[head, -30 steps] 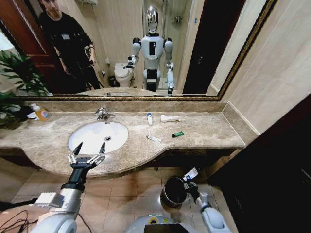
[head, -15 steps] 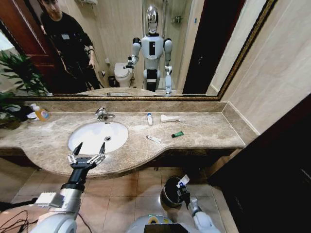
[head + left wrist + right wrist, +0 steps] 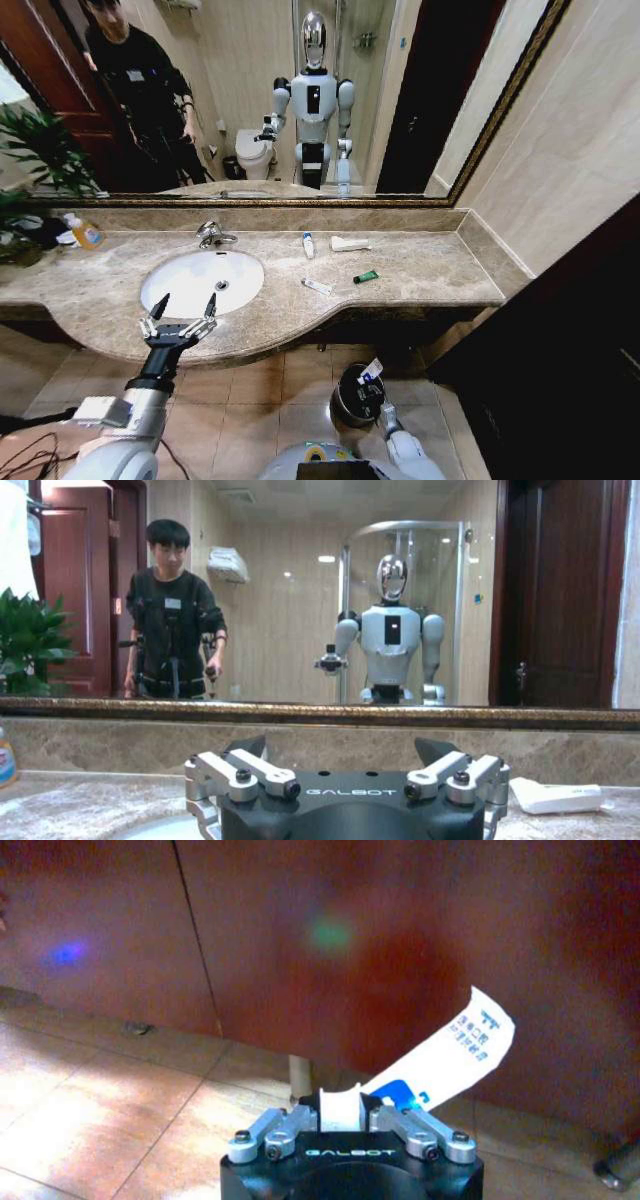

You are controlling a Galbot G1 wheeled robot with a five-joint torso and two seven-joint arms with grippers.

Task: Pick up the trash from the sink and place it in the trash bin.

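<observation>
My right gripper (image 3: 368,382) hangs low over the right rim of the black trash bin (image 3: 343,398) on the floor. It is shut on a white-and-blue packet (image 3: 371,369), which sticks up from between the fingers. The right wrist view shows that gripper (image 3: 342,1111) clamped on the packet (image 3: 445,1056). More trash lies on the counter right of the sink (image 3: 203,281): a small white tube (image 3: 308,244), a flat white wrapper (image 3: 350,243), a dark green mini tube (image 3: 366,276) and another white tube (image 3: 317,287). My left gripper (image 3: 180,312) is open above the counter's front edge by the basin.
A chrome faucet (image 3: 212,234) stands behind the basin and a yellow-orange soap bottle (image 3: 85,233) at the far left. A dark wooden cabinet front (image 3: 350,952) runs under the counter above the tiled floor (image 3: 110,1102). A dark door panel (image 3: 560,340) closes the right side.
My right arm has carried the packet left, from beside the bin to over its right rim. The left arm has not moved.
</observation>
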